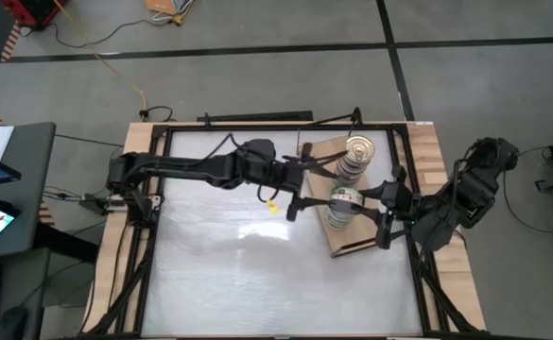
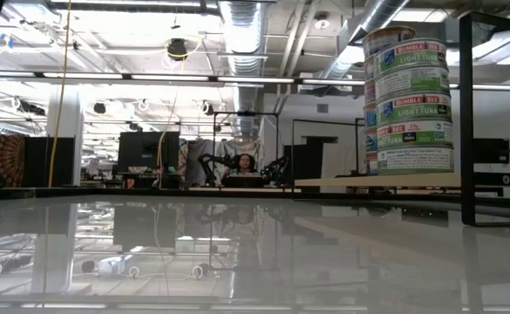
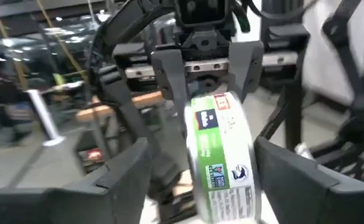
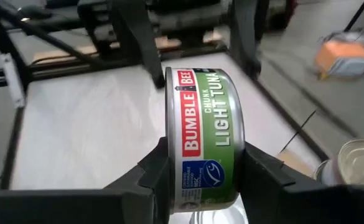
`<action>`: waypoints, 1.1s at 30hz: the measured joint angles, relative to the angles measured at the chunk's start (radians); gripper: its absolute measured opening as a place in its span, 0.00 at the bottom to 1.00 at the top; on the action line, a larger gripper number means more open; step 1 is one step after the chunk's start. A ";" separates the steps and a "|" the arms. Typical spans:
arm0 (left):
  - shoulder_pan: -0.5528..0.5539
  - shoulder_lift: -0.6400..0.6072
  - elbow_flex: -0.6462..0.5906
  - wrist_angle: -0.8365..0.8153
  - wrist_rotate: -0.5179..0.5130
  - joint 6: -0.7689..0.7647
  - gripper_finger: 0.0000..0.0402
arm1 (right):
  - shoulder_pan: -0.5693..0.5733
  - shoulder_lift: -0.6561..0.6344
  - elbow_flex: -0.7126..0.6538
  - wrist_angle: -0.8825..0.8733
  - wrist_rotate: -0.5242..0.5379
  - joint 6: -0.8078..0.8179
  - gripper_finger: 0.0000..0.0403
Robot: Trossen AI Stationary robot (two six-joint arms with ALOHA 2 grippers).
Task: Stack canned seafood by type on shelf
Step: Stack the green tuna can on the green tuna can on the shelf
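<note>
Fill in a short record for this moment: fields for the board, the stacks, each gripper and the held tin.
board: wooden shelf at the table's right side
stacks: two stacks of tins on it, the far stack with a plain lid on top, and the near stack
right gripper: shut on the green tuna tin, above the near stack
left gripper: open, fingers either side of that tin, not gripping
tin label: Bumble Bee chunk light tuna
</note>
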 joint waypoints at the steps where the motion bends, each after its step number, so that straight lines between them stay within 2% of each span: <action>1: -0.001 -0.017 0.000 -0.034 -0.021 0.039 0.68 | 0.000 -0.004 0.000 -0.006 -0.020 0.009 0.41; 7: -0.017 -0.084 0.000 -0.286 -0.077 0.226 0.72 | -0.015 -0.026 0.001 -0.136 -0.121 0.147 0.41; 10: -0.055 -0.086 -0.063 -0.310 -0.157 0.265 0.70 | -0.043 -0.027 0.001 -0.211 -0.163 0.217 0.41; 13: -0.092 -0.085 -0.193 -0.211 -0.257 0.310 0.67 | -0.074 -0.026 0.000 -0.220 -0.220 0.252 0.41; 18: -0.156 -0.084 -0.433 0.067 -0.447 0.390 0.62 | -0.139 -0.025 -0.002 -0.212 -0.330 0.285 0.41; 22: -0.191 -0.092 -0.580 0.258 -0.586 0.441 0.59 | -0.214 -0.025 -0.002 -0.181 -0.407 0.297 0.41; 28: -0.247 -0.098 -0.723 0.473 -0.678 0.473 0.57 | -0.326 -0.019 -0.018 -0.120 -0.482 0.327 0.41; 33: -0.292 -0.125 -0.807 0.531 -0.718 0.476 0.57 | -0.317 -0.029 -0.125 -0.078 -0.489 0.429 0.41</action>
